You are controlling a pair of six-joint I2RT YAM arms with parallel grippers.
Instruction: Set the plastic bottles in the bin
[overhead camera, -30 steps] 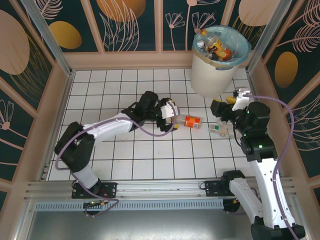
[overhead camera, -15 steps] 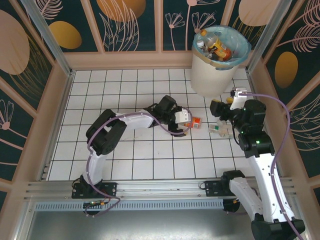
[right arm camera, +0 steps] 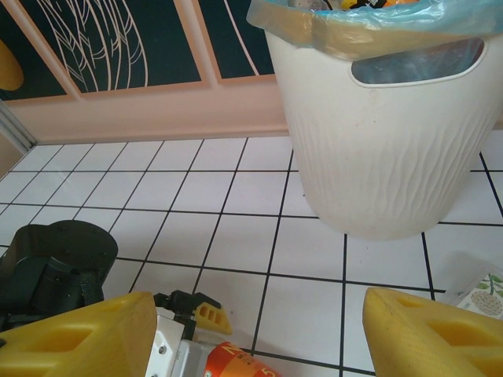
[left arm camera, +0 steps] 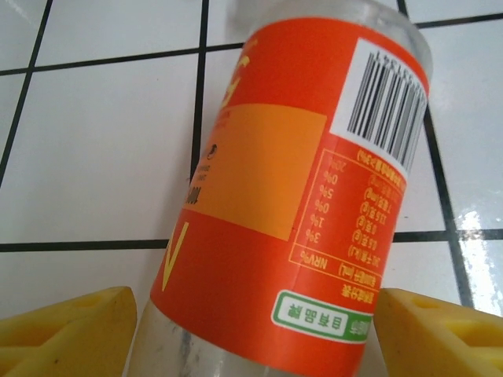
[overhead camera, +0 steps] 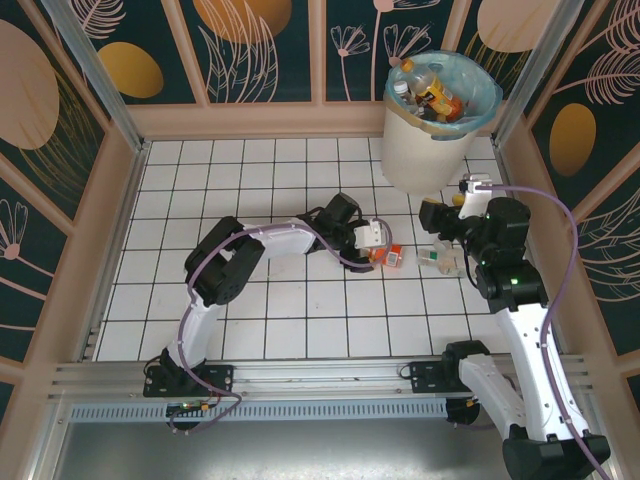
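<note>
Right of centre in the top view, the orange bottle (overhead camera: pixel 388 256) lies on its side on the white tiled floor (overhead camera: pixel 250 190), just ahead of the left gripper (overhead camera: pixel 376 243), whose arm reaches in from the lower left. Seen from the left wrist, this bottle (left arm camera: pixel 299 196) runs up the middle of the frame, barcode at upper right. The left gripper (left arm camera: pixel 251 338) has its jaws partly apart around the bottle, and each yellow fingertip (left arm camera: pixel 67 334) sits against a side of it at the bottom edge. A clear bottle (overhead camera: pixel 440 261) with a pale label lies just to its right, apart from it. Above that, near the right wall, the right gripper (overhead camera: pixel 447 210) hangs over the tiles, below the bin (overhead camera: pixel 425 150). From the right wrist, the right gripper (right arm camera: pixel 255 334) has its jaws wide apart with nothing held. The orange bottle (right arm camera: pixel 236 365) peeps in at the bottom edge and the left gripper (right arm camera: pixel 192 314) shows at lower left. The bin (right arm camera: pixel 377 157) stands upright at upper right, lined with a blue bag (overhead camera: pixel 488 110), and several bottles (overhead camera: pixel 432 95) already lie inside it.
</note>
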